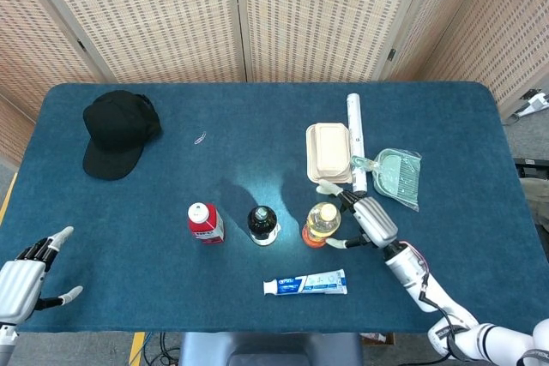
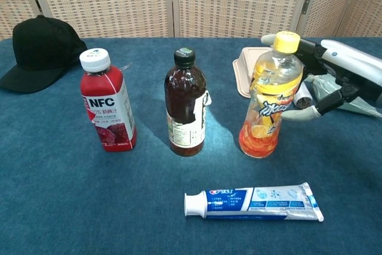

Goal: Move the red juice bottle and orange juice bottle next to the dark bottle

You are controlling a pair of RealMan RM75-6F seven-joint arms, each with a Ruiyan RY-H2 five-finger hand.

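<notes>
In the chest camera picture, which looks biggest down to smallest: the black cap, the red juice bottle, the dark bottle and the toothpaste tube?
By how they look in the chest view:
1. toothpaste tube, longest, though nearest the camera
2. dark bottle
3. red juice bottle, only slightly shorter than the dark one
Black cap: unsure, since it sits farther back and is cut by the picture's edge.

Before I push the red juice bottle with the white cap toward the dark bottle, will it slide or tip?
The red juice bottle is tall on a narrow base, so a push near its white cap would probably tip it. It looks full, so likely heavy. The blue cloth-like table cover may drag rather than let it slide; push low or lift it.
</notes>
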